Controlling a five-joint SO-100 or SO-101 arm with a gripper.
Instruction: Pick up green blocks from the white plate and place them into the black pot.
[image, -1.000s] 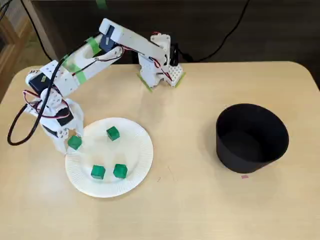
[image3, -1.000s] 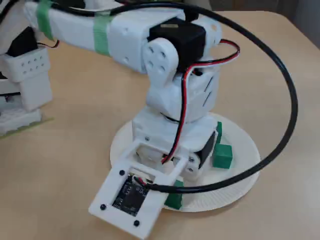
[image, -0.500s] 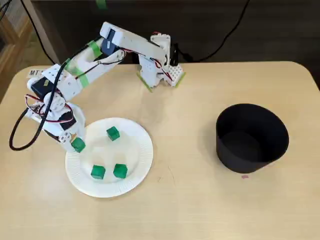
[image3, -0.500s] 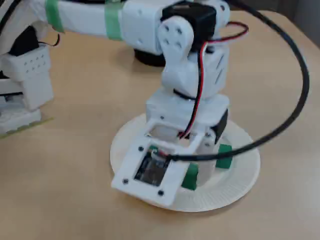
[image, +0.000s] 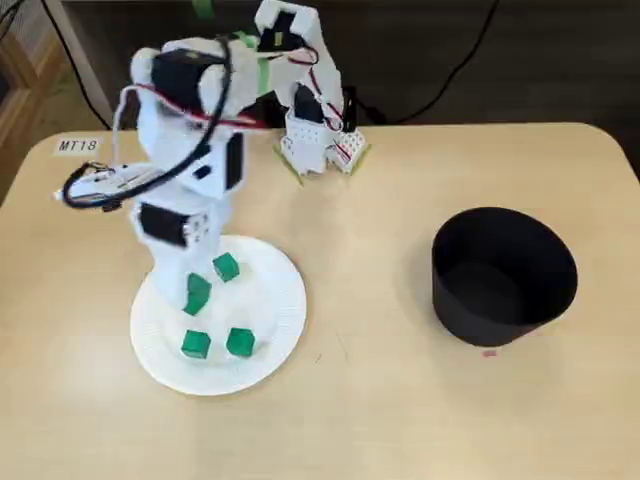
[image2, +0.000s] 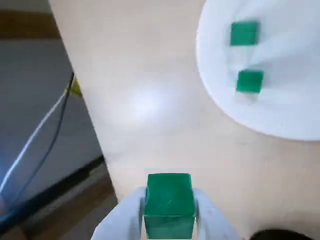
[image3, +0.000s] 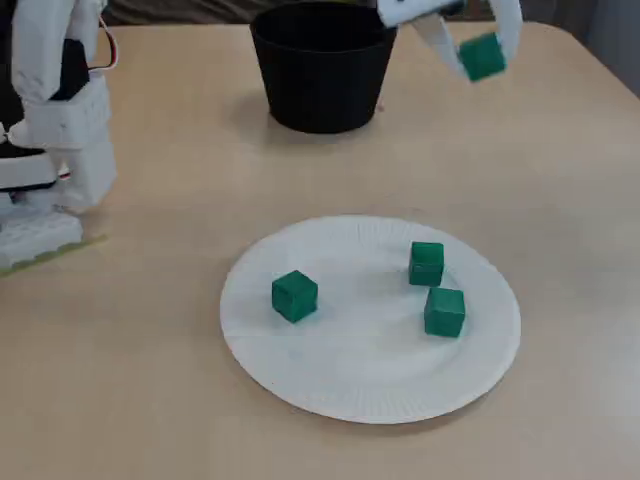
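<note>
Wrist view: found the gripper (image2: 169, 222) clamped on a green block (image2: 169, 197), with one finger (image2: 131, 215) pressed against each side face and the block sitting square between them. Saw nothing under the held block but bare table (image2: 150, 110), so judged it lifted clear. In a fixed view, placed the raised load (image: 197, 293) above the left part of the white plate (image: 275, 310), well apart from the black pot (image: 505, 275).

Counted three green blocks left on the plate (image3: 300, 385): one alone on the left (image3: 294, 296) and two close together on the right (image3: 426, 263) (image3: 444, 311). Saw all three lying loose, none touching the rim.

Looked into the pot (image3: 322, 65) from both fixed views and made out no green inside, though its floor was dark and could not be fully checked.

Judged the task as barely begun. Counted one pick as done and its carry across to the pot and release as not yet made. Reckoned three more pick-and-drop rounds after that, with nothing visibly delivered so far.
</note>
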